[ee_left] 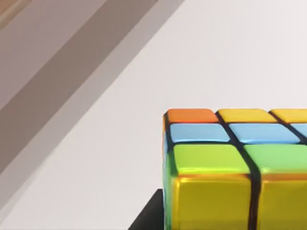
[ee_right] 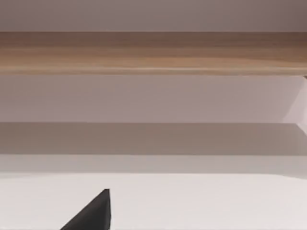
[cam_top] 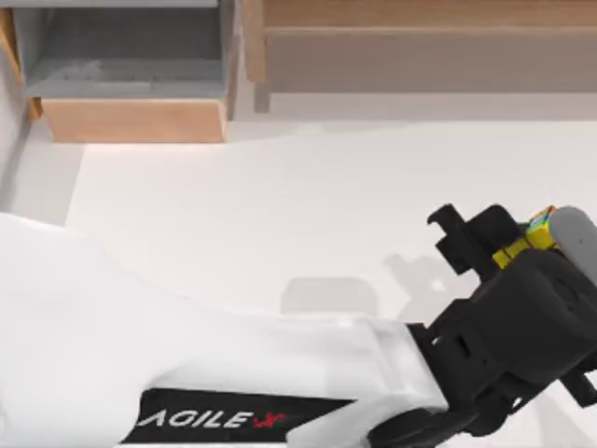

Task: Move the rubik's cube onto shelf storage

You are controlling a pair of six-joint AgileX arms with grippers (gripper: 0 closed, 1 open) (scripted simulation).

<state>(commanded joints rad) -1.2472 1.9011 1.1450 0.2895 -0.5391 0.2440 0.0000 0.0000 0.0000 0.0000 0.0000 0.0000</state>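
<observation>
The rubik's cube [cam_top: 530, 237] shows yellow, green and blue squares at the right side of the table, in my left gripper [cam_top: 494, 241]. Its square shadow lies on the table further left, so it hangs above the surface. The left wrist view has the rubik's cube [ee_left: 235, 172] close up, with orange, yellow, blue and green squares and a black finger [ee_left: 148, 218] beside it. The shelf storage [cam_top: 420, 51] is the long brown wooden unit at the back right. My right gripper [ee_right: 93, 215] appears as a dark wedge facing the shelf storage [ee_right: 153, 52].
A grey box compartment with a light wood front [cam_top: 135, 119] stands at the back left. My left arm's white body [cam_top: 187, 355] lies across the front of the table. White tabletop [cam_top: 280, 205] stretches between the arm and the furniture.
</observation>
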